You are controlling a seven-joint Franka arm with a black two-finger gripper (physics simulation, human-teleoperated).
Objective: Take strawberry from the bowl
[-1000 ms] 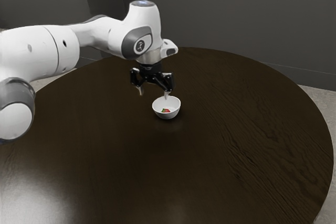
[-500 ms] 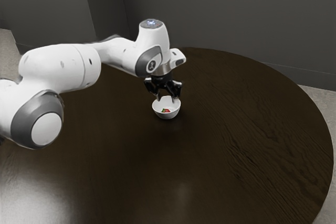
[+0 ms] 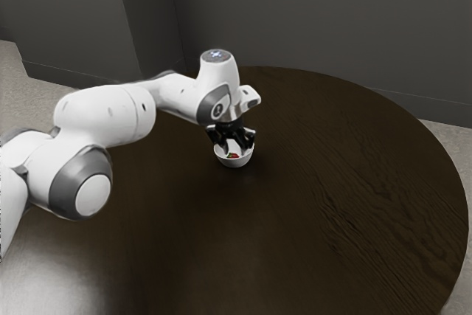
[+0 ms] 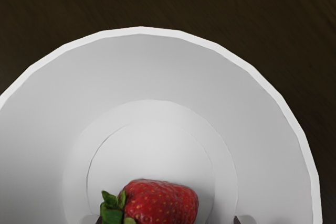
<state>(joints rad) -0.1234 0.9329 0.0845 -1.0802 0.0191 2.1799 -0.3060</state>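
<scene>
My gripper (image 3: 235,153) reaches down into the white bowl (image 3: 234,163), open, with its fingers inside the rim. At the bowl's bottom lies the red strawberry (image 3: 234,156), between the fingers. From the wrist camera, the strawberry (image 4: 163,203) rests on its side on the floor of the bowl (image 4: 152,66), green leaves toward one finger. The tips of my gripper (image 4: 168,220) stand on either side of it, with a visible gap between the red end and the nearer tip.
The bowl stands on a dark round wooden table (image 3: 317,204), its wall surrounding the fingers closely. My arm (image 3: 110,112) comes in over the table from the exterior view's left. A grey wall (image 3: 310,27) rises behind the table.
My hand has moved toward the exterior view's right and down, from above and beside the bowl to inside it. The bowl and strawberry have stayed where they were.
</scene>
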